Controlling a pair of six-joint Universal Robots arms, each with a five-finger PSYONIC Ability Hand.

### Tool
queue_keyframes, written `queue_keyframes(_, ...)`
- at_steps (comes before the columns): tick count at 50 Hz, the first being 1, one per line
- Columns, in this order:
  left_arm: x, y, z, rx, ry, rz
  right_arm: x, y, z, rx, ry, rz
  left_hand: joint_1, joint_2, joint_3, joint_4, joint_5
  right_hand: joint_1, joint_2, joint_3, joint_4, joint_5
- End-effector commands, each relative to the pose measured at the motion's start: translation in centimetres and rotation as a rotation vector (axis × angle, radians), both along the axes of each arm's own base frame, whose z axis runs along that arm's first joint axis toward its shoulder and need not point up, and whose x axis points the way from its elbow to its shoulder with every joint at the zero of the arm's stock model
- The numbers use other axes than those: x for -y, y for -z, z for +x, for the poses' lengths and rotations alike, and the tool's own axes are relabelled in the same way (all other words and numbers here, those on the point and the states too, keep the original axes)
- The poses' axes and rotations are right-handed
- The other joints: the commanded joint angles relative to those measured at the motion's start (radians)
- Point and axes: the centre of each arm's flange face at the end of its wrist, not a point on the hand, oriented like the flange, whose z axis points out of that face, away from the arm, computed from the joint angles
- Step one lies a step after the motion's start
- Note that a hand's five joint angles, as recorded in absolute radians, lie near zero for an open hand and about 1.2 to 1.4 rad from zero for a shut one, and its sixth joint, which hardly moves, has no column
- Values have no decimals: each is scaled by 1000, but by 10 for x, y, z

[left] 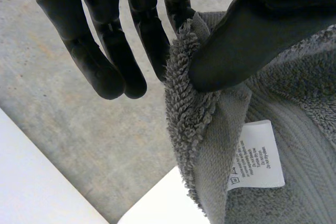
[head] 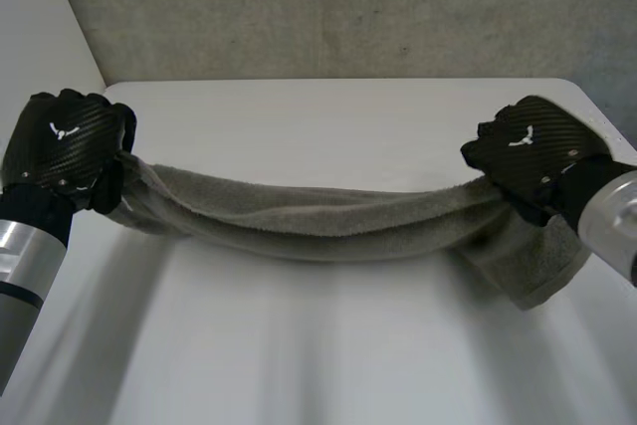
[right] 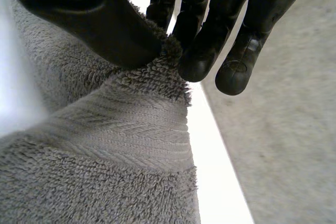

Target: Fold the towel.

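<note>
I'm mid-fold: left hand [head: 68, 146] and right hand [head: 532, 151] each pinch a corner of the towel [head: 328, 214] above the counter [head: 328, 355]; next I'd lift the towel up high so it hangs open.

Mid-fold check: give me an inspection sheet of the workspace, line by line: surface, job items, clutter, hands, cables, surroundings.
Surface: white table with rounded far corners.
Job's things: grey towel strung between the two hands and sagging in the middle. I cannot tell whether the sag touches the table. A white care label sits near the left hand's end.
Clutter: nothing seen.
Hands: left hand pinches the towel's edge between thumb and fingers; right hand pinches the opposite end the same way.
Cables: nothing seen.
Surroundings: grey concrete floor beyond the table.
</note>
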Motion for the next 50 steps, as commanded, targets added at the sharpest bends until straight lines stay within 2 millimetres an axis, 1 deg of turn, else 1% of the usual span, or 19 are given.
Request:
queue_keyframes(1,36,31,-9,23,-3,109,35,41,11,-111,-38,78,-51,-106,-152,-132,-257,68,97,55,54,60)
queue_keyframes(17,88,51,-23,31,-7,148,65,65,16,-157,-43,99,-51,-106,-152,-132,-257,68,97,55,54,60)
queue_keyframes(28,102,54,-33,30,-1,137,79,61,21,-138,-41,47,-51,-106,-152,-132,-257,68,97,55,54,60)
queue_keyframes(30,119,37,-40,12,-1,63,106,50,26,-112,-3,-68,-51,-106,-152,-132,-257,68,97,55,54,60)
queue_keyframes(31,130,19,-42,-11,-17,8,106,50,26,-112,-2,-69,-51,-106,-152,-132,-257,68,97,55,54,60)
queue_keyframes(32,130,19,-42,-11,-17,8,124,36,28,-90,43,-176,-51,-106,-152,-132,-257,68,97,55,54,60)
queue_keyframes(33,139,-3,-43,-39,-50,-54,124,36,28,-90,43,-177,-51,-106,-152,-132,-257,68,97,55,54,60)
queue_keyframes(34,139,-3,-43,-39,-50,-54,142,9,35,-36,89,-346,-51,-106,-152,-132,-257,68,97,55,54,60)
queue_keyframes(35,145,-26,-45,-76,-80,-118,154,-17,37,26,127,-488,-51,-106,-152,-132,-257,68,97,55,54,60)
queue_keyframes(36,148,-49,-48,-115,-98,-178,154,-17,37,27,128,-489,-51,-106,-152,-132,-257,68,97,55,54,60)
queue_keyframes(37,148,-49,-48,-116,-98,-179,162,-38,39,78,149,-618,-51,-106,-152,-132,-257,68,97,55,54,60)
queue_keyframes(38,147,-73,-53,-162,-95,-239,162,-38,39,79,150,-619,-51,-106,-152,-132,-257,68,97,55,54,60)
queue_keyframes(39,144,-96,-55,-211,-84,-293,166,-55,41,126,159,-734,-51,-106,-152,-132,-257,68,97,55,54,60)
queue_keyframes(40,144,-97,-55,-212,-84,-294,161,-74,46,177,152,-835,-51,-106,-152,-132,-257,68,97,55,54,60)
queue_keyframes(41,139,-125,-54,-270,-70,-354,161,-74,46,178,152,-836,-51,-106,-152,-132,-257,68,97,55,54,60)
queue_keyframes(42,139,-125,-54,-271,-70,-355,147,-94,54,239,128,-913,-51,-106,-152,-132,-257,68,97,55,54,60)
queue_keyframes(44,125,-168,-48,-384,-28,-429,130,-109,61,300,95,-945,-51,-106,-152,-132,-257,68,97,55,54,60)
queue_keyframes(47,116,-182,-43,-444,-2,-425,109,-121,64,370,45,-916,-51,-106,-152,-132,-257,68,97,55,54,60)
queue_keyframes(50,116,-172,-40,-442,-8,-353,107,-103,60,362,40,-789,-51,-106,-152,-132,-257,68,97,55,54,60)
